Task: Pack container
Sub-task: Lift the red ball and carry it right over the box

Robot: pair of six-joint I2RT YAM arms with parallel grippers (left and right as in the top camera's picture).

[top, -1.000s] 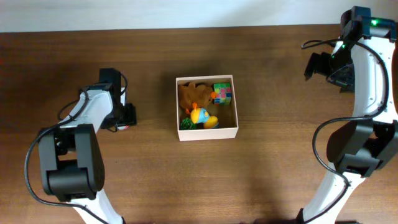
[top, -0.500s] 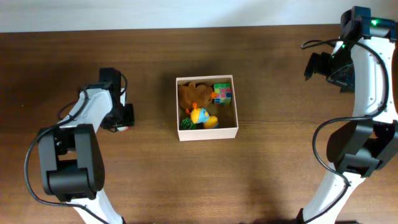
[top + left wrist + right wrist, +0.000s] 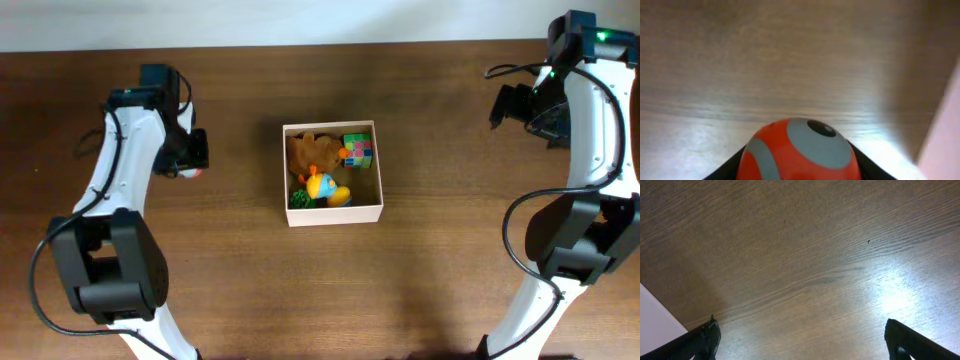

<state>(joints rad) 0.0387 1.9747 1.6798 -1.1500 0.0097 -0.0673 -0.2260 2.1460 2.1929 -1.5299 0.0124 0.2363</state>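
Observation:
The container (image 3: 333,213) is a square white box with a tan floor at the table's middle. Inside lie a brown plush toy (image 3: 309,152), a multicoloured cube (image 3: 357,148), a yellow and blue toy (image 3: 326,187) and a small green piece (image 3: 299,199). My left gripper (image 3: 190,158) is left of the box, shut on an orange and grey ball (image 3: 800,150) held above the table; the ball fills the bottom of the left wrist view. My right gripper (image 3: 503,104) is open and empty at the far right, its fingertips wide apart in the right wrist view (image 3: 802,340).
The wooden table (image 3: 450,250) runs to a white wall at the back. Both arm bases stand at the front corners. A pale edge (image 3: 945,135) shows at the right of the left wrist view.
My left gripper has lifted and moved toward the back with the ball in it. The right arm has not moved.

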